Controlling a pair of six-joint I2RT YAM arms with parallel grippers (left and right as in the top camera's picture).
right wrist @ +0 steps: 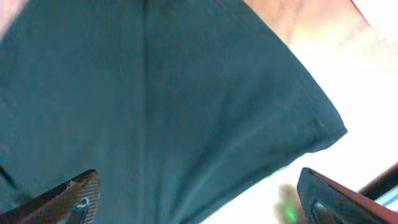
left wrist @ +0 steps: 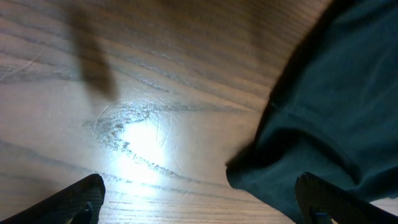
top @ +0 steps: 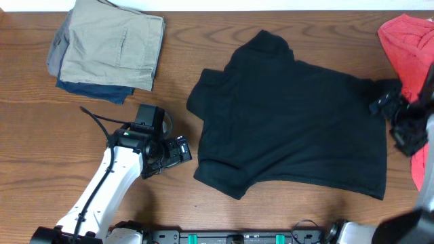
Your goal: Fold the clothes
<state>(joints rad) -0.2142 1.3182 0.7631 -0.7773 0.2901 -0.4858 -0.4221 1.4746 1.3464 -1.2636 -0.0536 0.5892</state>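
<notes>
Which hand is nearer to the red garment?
Right. The right hand hangs beside the red garment, over the edge of the black T-shirt; the left hand is beyond the shirt's far side.

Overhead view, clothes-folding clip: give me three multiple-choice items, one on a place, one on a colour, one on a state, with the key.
1. Where in the overhead view is the folded pile?
A. bottom right
B. centre
C. top left

2. What colour is the garment at the right edge?
A. blue
B. red
C. yellow

3. How is the left gripper?
A. open, beside a sleeve of the shirt
B. shut on the sleeve
C. shut on the pile

Key:
1 C, the pile sits in the upper left corner of the frame.
2 B, it is plainly red against the wood.
3 A, the left wrist view shows both fingers wide apart with nothing gripped.
</notes>
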